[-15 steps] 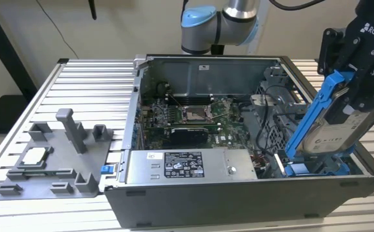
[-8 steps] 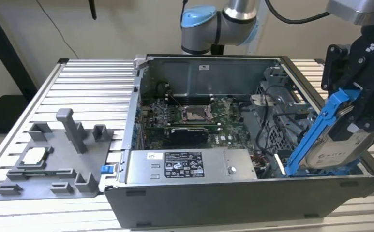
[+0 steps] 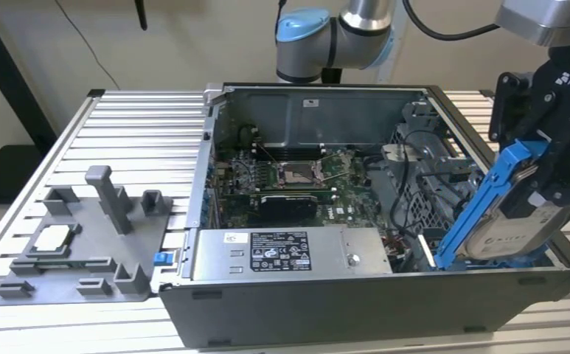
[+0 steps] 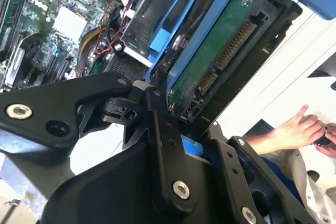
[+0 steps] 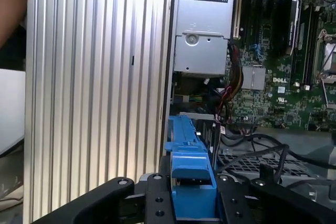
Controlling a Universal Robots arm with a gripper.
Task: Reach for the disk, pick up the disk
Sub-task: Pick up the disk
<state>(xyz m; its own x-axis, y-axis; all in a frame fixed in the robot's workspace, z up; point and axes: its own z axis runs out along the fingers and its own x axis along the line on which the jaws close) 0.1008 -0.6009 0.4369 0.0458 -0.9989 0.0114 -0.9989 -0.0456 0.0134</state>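
Item one, the disk: I see a silver-grey hard drive with a white label in a bright blue bracket, held tilted on edge at the computer case's end on the exterior view's right. Its lower corner sits at the case's rim; whether it touches the rim I cannot tell. In the second wrist view the disk shows its green circuit board and connector row. In the first wrist view the blue bracket edge of the disk sits between the black fingers.

Item two, the gripper: black, on the arm, above the same end of the case. The fingers are clamped on the disk, one on each side of the bracket.

Item three, the computer case: open-topped, lying on the ribbed aluminium table. Inside I see the motherboard with its bare processor socket, and the power supply along the near wall.

Item four, a grey fixture plate: on the table beside the case, toward the exterior view's left, carrying an upright post and a small square silver chip.

Item five, a person's hand: beyond the gripper in the second wrist view, well apart from the disk.
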